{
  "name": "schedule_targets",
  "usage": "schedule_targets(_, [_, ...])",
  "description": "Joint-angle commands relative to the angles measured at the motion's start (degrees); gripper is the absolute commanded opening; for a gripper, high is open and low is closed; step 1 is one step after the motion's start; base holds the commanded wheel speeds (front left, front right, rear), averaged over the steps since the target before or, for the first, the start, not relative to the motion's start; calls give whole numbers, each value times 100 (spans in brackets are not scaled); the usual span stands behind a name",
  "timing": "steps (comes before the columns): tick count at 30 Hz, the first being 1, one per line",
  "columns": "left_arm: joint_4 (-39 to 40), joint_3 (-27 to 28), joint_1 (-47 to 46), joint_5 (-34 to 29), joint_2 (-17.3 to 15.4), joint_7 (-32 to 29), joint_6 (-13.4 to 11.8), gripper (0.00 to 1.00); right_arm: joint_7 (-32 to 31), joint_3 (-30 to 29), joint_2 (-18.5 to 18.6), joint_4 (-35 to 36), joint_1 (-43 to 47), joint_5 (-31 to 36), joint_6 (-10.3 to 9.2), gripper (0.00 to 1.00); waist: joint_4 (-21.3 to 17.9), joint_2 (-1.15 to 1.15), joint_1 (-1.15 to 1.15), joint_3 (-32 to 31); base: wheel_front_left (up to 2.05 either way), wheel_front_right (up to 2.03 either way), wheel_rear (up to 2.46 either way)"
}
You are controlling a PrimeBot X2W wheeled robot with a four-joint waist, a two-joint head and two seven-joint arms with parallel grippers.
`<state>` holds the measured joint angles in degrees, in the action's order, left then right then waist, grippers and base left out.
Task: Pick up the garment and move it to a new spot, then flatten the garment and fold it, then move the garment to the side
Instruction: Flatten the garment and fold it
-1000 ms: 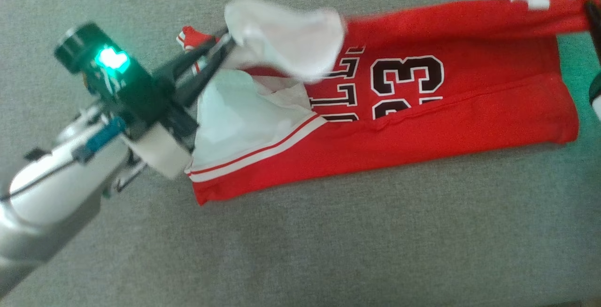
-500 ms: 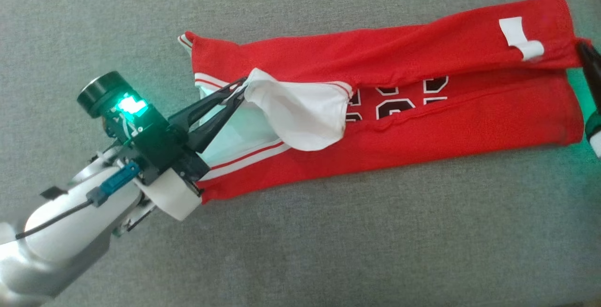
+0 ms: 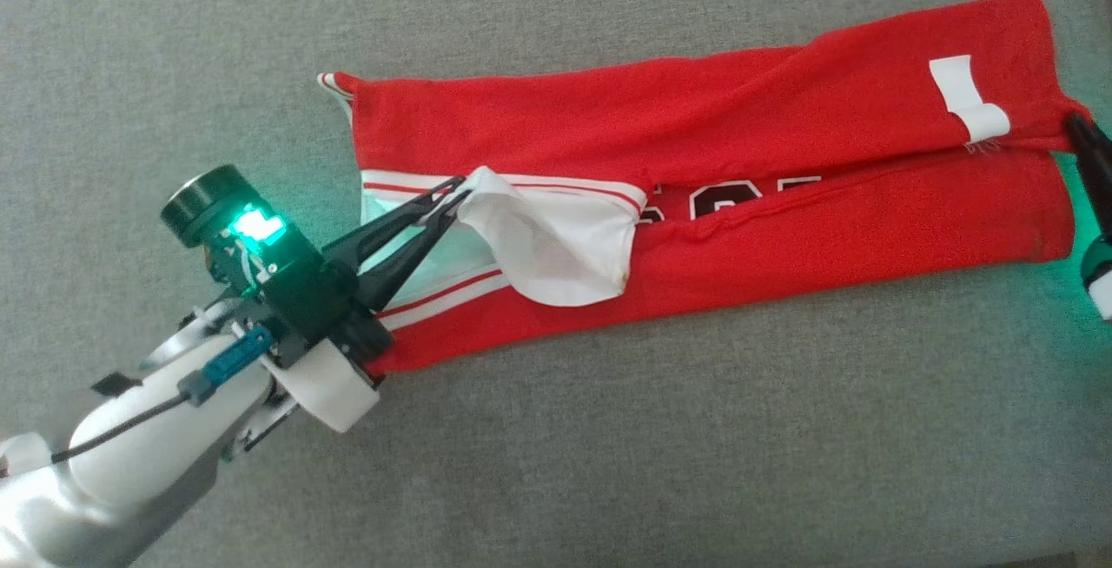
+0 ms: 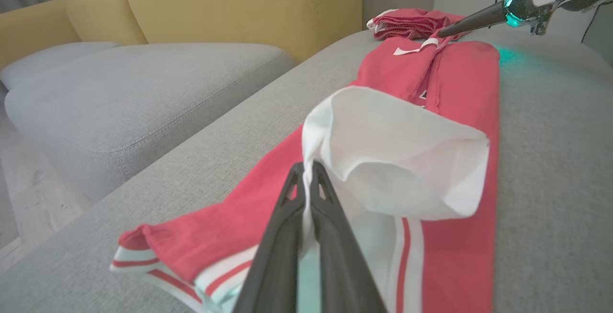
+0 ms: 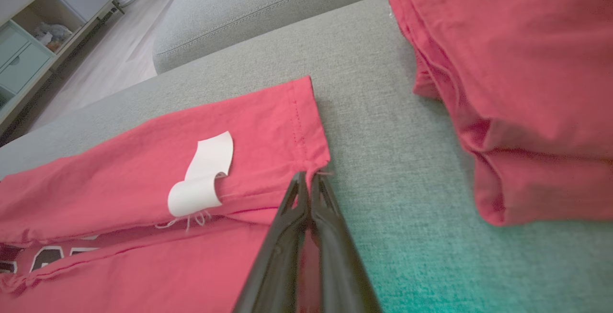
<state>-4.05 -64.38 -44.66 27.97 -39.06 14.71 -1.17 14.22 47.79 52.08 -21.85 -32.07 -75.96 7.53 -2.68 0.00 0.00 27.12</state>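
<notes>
The garment (image 3: 695, 116), a red jersey with white trim and a black number, lies stretched across the grey cushion (image 3: 608, 446). Its far long edge is folded over the print, so just a strip of the number shows. My left gripper (image 3: 460, 199) is shut on the edge of the white sleeve (image 3: 556, 247) at the garment's left end. The left wrist view has the fingertips (image 4: 306, 172) pinching that white fabric (image 4: 397, 160). My right gripper (image 3: 1077, 125) is shut on the folded hem corner at the right end, beside a white label (image 5: 203, 179). In the right wrist view the closed tips (image 5: 309, 179) meet the red hem (image 5: 301, 126).
A stack of folded red garments (image 5: 527, 88) lies on the cushion just past the right end. Beyond the cushion are a grey sofa seat (image 4: 143, 83) and yellow backrests (image 4: 215, 2). A wooden floor and a pale cabinet (image 5: 24, 50) lie off the far edge.
The garment's far edge has come over toward me and now covers most of the number. Both grippers moved with it, the left one carrying the white sleeve lower in view.
</notes>
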Motion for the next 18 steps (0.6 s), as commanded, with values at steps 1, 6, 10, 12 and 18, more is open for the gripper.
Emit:
schedule_targets(1, [33, 319, -26, -46, -155, 29, 15, 0, 76, -50, 163, -11, 226, 47, -4, 50, -6, 0, 0, -7, 0, 0, 0])
schedule_targets(6, [-190, 681, 216, 2, 99, 29, -222, 100, 77, -264, -112, -141, 304, 38, -4, 100, -13, 0, 0, -142, 0, 0, 0])
schedule_targets(10, [-119, 1407, 798, 27, 530, 29, -861, 100, 77, -1064, -510, -219, 715, 293, -4, 100, 32, 0, 0, -364, 0, 0, 0])
schedule_targets(12, [-24, 1770, 1135, 25, 757, 29, -1140, 100, 77, -1487, -727, -209, 1006, 532, -4, 100, 60, 0, 0, -474, 0, 0, 0])
schedule_targets(18, [489, 2857, 2239, -318, 1538, 29, -1733, 100, 77, -2574, -1455, -179, 1815, 1376, -4, 100, 164, 0, 0, -775, 0, 0, 0])
